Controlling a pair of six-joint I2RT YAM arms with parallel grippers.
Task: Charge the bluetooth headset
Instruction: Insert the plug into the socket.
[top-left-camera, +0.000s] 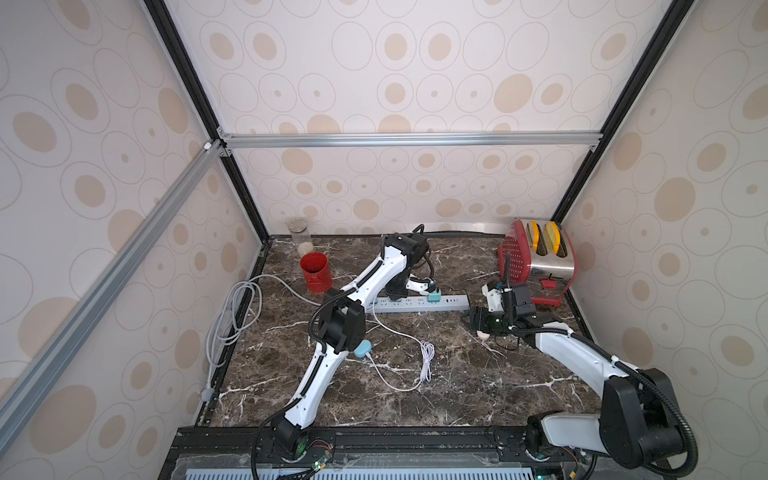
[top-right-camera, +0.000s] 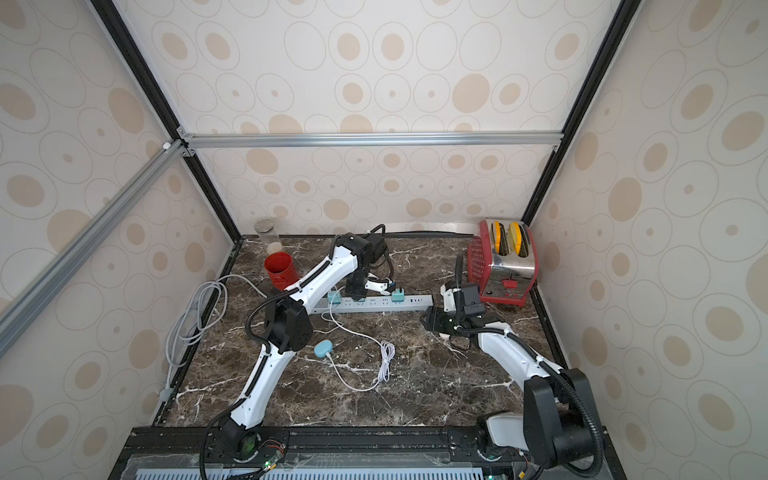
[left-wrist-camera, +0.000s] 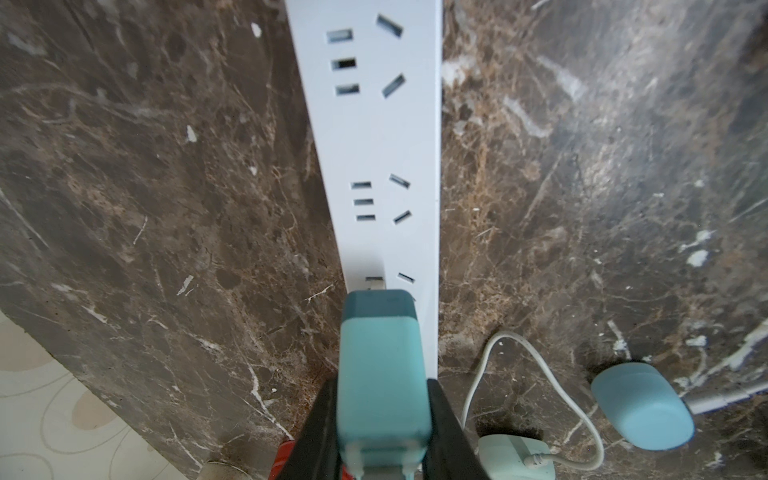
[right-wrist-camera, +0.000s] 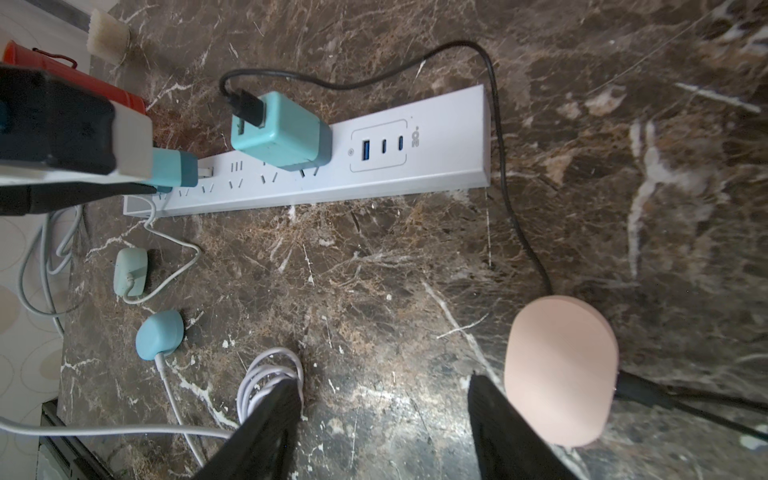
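Observation:
A white power strip (top-left-camera: 415, 303) (left-wrist-camera: 374, 137) lies across the marble table. My left gripper (left-wrist-camera: 381, 386) is shut on a teal charger adapter (left-wrist-camera: 380, 353) (right-wrist-camera: 174, 168), held just over the strip with its prongs at a socket. A second teal adapter (right-wrist-camera: 278, 133) is plugged in, and a black cable runs from it to a pink headset case (right-wrist-camera: 559, 370). My right gripper (right-wrist-camera: 384, 384) hovers open and empty beside that case. A blue headset case (top-left-camera: 362, 348) (right-wrist-camera: 160, 334) lies nearer the front, with a white cable (right-wrist-camera: 270, 374) leading to a coiled bundle on the table.
A red toaster (top-left-camera: 536, 257) stands at the back right. A red cup (top-left-camera: 316, 272) and a glass jar (top-left-camera: 300, 235) stand at the back left. The strip's grey cord (top-left-camera: 232, 316) loops along the left edge.

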